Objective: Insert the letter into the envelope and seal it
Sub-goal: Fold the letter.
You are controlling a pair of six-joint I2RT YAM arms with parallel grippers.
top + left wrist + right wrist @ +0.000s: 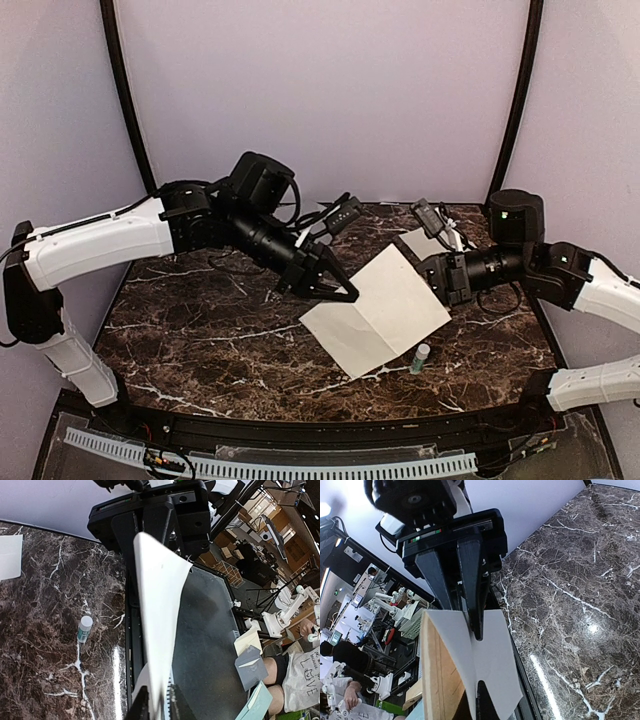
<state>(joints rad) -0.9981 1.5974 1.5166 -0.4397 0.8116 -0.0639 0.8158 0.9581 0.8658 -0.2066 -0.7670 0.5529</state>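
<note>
Letter [385,305] clamped at adjoining edges by left gripper [348,292] and right gripper [441,288] | right grip obscured overhead, plain in wrist view | envelope [422,242] partly behind right arm

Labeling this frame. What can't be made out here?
- Flap of the envelope: partly behind the right arm in the top view, cut by the left edge in the left wrist view.
- Label on the small capped tube: too small in both views showing it.
</note>
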